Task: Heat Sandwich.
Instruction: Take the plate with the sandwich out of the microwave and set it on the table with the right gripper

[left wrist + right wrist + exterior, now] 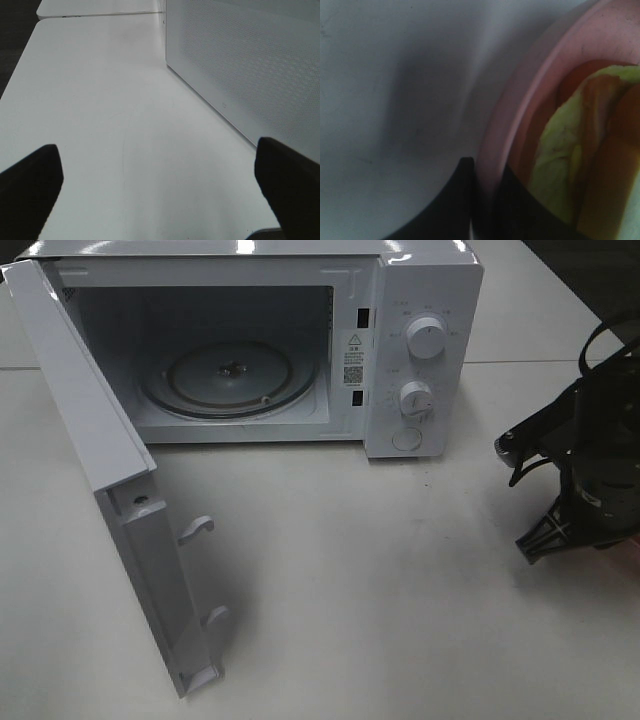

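Just beyond right gripper (482,200), clamped on pink plate (520,90) rim: sandwich (580,150), resting on that plate. Seen in right wrist view only; hidden in exterior high view. Left gripper (160,187) spread wide over table (110,125) beside microwave (250,60).

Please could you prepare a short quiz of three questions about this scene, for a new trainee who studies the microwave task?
1. True or false: the door of the white microwave oven is shut.
2. What does the right gripper pinch? A) a control knob B) the rim of the round pink plate C) nothing
3. Fill in: inside the oven the round glass turntable is ____.

Key
1. False. The door stands swung open.
2. B. The dark fingers close on the plate rim, beside the toasted sandwich with pale green filling.
3. Bare; no food lies on it yet. The left gripper is open over the white table.
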### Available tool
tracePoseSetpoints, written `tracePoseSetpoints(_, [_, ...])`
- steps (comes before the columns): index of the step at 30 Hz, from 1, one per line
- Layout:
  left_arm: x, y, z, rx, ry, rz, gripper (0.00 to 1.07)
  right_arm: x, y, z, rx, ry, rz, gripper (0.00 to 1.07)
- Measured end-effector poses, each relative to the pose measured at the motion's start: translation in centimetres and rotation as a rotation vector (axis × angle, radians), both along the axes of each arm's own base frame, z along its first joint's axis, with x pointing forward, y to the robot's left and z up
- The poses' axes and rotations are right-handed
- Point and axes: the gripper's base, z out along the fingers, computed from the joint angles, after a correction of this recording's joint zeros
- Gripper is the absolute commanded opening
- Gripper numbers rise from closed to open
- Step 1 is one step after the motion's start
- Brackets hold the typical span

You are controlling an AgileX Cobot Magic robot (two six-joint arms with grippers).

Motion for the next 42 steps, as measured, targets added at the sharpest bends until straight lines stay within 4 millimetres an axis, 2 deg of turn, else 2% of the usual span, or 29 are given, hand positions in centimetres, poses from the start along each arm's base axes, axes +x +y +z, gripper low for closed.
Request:
tracePoseSetpoints(3, [0.0, 0.0, 0.0, 0.000, 0.000, 0.000, 1.03, 0.1, 0.0, -0.5, -0.011, 0.014, 0.006, 0.00])
tracePoseSetpoints(6, [0.0, 0.0, 0.0, 0.000, 0.000, 0.000, 1.03, 0.1, 0.0, -1.9, -0.023, 0.055, -0.003, 0.00])
tracePoseSetpoints(17, [0.0, 0.0, 0.0, 0.000, 0.000, 0.000, 1.03, 0.2, 0.1, -3.3, -0.024, 0.087, 0.017, 0.03])
tracePoseSetpoints(23, [0.0, 0.0, 0.0, 0.000, 0.000, 0.000, 1.03, 0.2, 0.2, -3.4, -0.025, 0.092, 0.020, 0.08])
tracePoseSetpoints(31, [0.0, 0.0, 0.0, 0.000, 0.000, 0.000, 1.03, 0.2, 0.2, -3.5, -0.016, 0.090, 0.027, 0.23])
tracePoseSetpoints(34, [0.0, 0.0, 0.0, 0.000, 0.000, 0.000, 1.03, 0.1, 0.3, -3.3, -0.002, 0.090, 0.013, 0.37])
tracePoseSetpoints(36, [0.0, 0.0, 0.0, 0.000, 0.000, 0.000, 1.03, 0.1, 0.3, -3.2, 0.001, 0.090, 0.012, 0.40])
tracePoseSetpoints(37, [0.0, 0.0, 0.0, 0.000, 0.000, 0.000, 1.03, 0.1, 0.3, -2.8, 0.010, 0.087, 0.013, 0.46])
tracePoseSetpoints(40, [0.0, 0.0, 0.0, 0.000, 0.000, 0.000, 1.03, 0.0, 0.4, -2.3, 0.020, 0.079, 0.013, 0.51])
tracePoseSetpoints(42, [0.0, 0.0, 0.0, 0.000, 0.000, 0.000, 1.03, -0.2, 0.4, -1.2, 0.044, 0.062, 0.014, 0.58])
